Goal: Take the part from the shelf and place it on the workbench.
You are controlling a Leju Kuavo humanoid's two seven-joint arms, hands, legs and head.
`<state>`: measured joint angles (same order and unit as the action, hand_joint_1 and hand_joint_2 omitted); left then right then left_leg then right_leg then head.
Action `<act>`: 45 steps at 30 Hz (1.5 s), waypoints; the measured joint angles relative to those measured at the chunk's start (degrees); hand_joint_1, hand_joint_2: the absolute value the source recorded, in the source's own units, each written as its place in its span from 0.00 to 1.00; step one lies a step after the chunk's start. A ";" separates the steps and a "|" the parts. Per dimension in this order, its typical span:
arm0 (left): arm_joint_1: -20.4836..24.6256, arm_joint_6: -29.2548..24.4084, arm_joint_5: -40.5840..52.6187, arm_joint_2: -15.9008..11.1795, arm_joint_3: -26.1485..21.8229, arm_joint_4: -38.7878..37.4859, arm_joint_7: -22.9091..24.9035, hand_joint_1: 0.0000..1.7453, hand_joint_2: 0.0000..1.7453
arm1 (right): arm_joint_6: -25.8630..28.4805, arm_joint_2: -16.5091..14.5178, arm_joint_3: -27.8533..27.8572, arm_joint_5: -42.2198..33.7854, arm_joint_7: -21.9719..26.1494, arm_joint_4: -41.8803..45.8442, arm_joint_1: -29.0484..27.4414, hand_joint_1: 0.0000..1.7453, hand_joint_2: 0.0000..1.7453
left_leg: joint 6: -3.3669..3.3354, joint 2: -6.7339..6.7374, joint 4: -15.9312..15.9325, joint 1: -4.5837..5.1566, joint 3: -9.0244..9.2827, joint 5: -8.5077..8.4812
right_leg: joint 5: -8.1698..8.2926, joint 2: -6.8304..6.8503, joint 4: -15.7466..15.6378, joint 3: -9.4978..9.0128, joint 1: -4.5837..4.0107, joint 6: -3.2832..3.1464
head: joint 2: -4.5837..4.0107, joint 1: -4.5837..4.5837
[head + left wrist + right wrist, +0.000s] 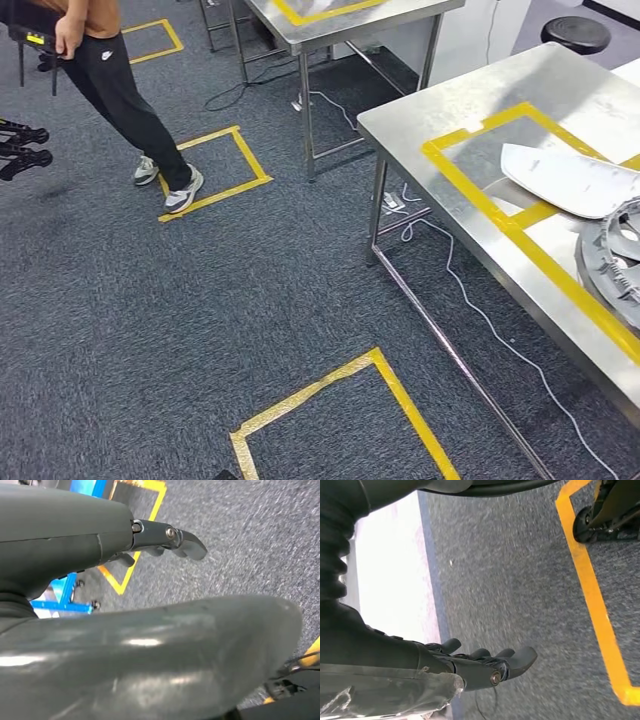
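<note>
Grey carpet (226,300) with yellow tape squares (343,415) ran under steel tables; a person (113,80) stood at far left. On the near table (423,125), at right, lay a white curved panel (573,180) just beside a grey ribbed round part (615,260). Only part of a blue shelf frame in sight, so where the part to fetch sat could not be told. Left hand (166,537) and right hand (490,662) both hung over carpet, fingers loosely extended, holding nothing. Neither judged nearer; table lay to the robot's right.
</note>
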<state>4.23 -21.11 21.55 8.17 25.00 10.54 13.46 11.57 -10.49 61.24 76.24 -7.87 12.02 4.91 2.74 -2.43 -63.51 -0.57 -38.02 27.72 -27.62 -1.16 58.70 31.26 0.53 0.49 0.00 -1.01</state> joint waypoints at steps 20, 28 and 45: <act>-0.04 0.04 0.25 -0.09 -0.08 0.00 -0.26 0.00 0.00 | -0.08 0.00 0.01 -0.33 0.27 0.00 0.04 0.00 1.00 | -3.00 -0.36 6.46 0.54 4.63 -3.00 | -5.90 1.07 13.87 6.12 -0.56 2.36 | 0.00 -0.30; -0.25 -0.35 0.05 -0.21 -0.19 -0.01 -0.58 0.00 0.00 | 0.41 -0.02 0.01 -0.59 1.20 0.00 0.26 0.00 0.00 | -0.60 -2.95 6.25 0.12 3.55 -3.48 | -0.02 -2.65 0.37 0.30 0.12 0.61 | 0.00 -0.17; -0.22 5.38 -13.27 0.87 -12.37 0.00 -17.55 0.00 0.00 | 6.29 -0.09 -4.62 8.08 -10.49 0.00 -0.16 0.00 0.00 | -2.59 1.76 7.22 0.38 5.50 -2.72 | -2.25 0.73 4.03 2.67 -0.66 1.84 | 0.00 -0.03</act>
<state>4.02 -15.73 8.28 9.04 12.64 10.54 -4.09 17.86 -10.58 56.63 84.32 -18.36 12.02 4.75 0.15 -0.67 -56.29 -0.19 -32.52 25.00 -29.87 -0.43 62.72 33.93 -0.12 2.33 0.00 -1.04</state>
